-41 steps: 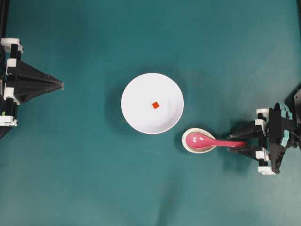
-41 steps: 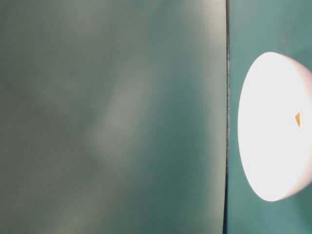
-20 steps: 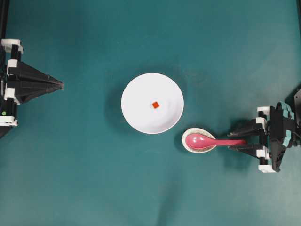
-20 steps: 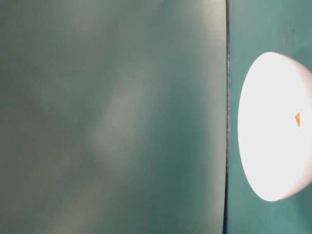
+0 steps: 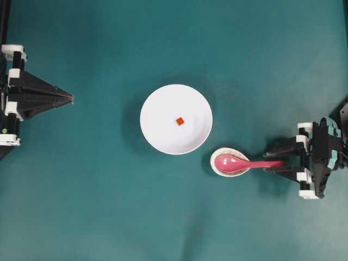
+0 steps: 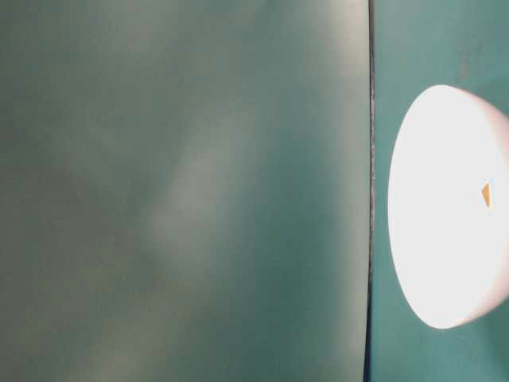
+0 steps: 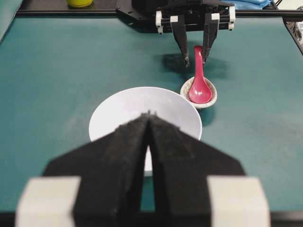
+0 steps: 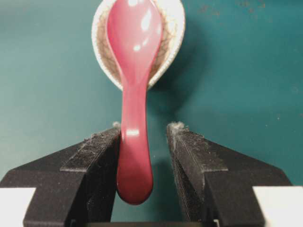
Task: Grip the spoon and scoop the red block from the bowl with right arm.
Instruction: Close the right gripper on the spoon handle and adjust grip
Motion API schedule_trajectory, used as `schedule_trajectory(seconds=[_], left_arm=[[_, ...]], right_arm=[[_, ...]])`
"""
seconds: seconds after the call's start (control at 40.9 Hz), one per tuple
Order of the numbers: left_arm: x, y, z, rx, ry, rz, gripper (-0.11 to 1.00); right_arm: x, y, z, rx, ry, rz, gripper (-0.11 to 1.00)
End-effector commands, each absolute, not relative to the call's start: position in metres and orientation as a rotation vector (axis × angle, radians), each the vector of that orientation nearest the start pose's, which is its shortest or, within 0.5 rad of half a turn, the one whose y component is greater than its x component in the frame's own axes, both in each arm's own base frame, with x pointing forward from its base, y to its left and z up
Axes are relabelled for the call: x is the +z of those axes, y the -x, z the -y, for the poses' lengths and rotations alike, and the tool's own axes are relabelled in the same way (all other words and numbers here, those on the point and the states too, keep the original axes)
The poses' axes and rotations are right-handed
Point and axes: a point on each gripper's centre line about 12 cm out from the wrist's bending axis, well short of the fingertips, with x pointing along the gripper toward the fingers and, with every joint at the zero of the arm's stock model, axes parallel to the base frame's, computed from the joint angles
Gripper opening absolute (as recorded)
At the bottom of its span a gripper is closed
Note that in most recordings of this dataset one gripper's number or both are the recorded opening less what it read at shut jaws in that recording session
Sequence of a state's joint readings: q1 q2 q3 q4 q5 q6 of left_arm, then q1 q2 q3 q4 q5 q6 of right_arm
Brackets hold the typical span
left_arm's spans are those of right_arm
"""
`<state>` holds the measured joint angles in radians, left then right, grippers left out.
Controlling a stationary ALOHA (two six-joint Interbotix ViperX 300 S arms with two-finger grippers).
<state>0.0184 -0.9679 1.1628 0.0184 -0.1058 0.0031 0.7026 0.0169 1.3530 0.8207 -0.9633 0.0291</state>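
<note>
The pink-red spoon (image 5: 239,162) lies with its scoop in a small speckled dish and its handle pointing right. My right gripper (image 5: 267,162) is open around the handle's end. In the right wrist view the spoon (image 8: 135,94) touches the left finger (image 8: 94,156), with a gap to the right one. The red block (image 5: 179,121) sits in the middle of the white bowl (image 5: 157,136), up-left of the spoon. My left gripper (image 5: 70,98) is shut at the far left, empty, and points at the bowl (image 7: 137,101).
The speckled beige dish (image 5: 217,168) sits just below-right of the bowl, almost touching it. The table-level view shows only the glaring bowl (image 6: 445,263) at its right edge. The mat is teal. A black frame rail (image 7: 71,12) runs behind the right arm.
The right gripper has settled slightly around the spoon handle, its fingers still well open. The spoon, block, bowl and left arm have not moved.
</note>
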Motion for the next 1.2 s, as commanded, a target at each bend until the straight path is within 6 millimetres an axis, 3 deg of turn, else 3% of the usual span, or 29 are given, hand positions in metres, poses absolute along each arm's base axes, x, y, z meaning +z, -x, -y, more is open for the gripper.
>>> schedule_trajectory(seconds=[0.0, 0.196, 0.415, 0.831, 1.173], left_arm=[[0.286, -0.201, -0.004, 0.017, -0.024, -0.068, 0.00], [0.286, -0.201, -0.004, 0.017, -0.027, -0.068, 0.00], [0.287, -0.202, -0.004, 0.016, -0.033, -0.068, 0.00], [0.285, -0.202, -0.004, 0.016, -0.036, -0.076, 0.00], [0.285, -0.202, -0.004, 0.016, -0.036, -0.079, 0.00]], right_arm=[[0.083, -0.203, -0.080, -0.070, -0.203, -0.437, 0.47], [0.083, -0.204, -0.080, -0.064, -0.183, -0.440, 0.41], [0.083, -0.204, -0.081, -0.061, -0.175, -0.441, 0.22], [0.079, -0.202, -0.081, -0.056, -0.170, -0.481, 0.22], [0.093, -0.199, -0.081, -0.023, -0.179, -0.453, 0.20]])
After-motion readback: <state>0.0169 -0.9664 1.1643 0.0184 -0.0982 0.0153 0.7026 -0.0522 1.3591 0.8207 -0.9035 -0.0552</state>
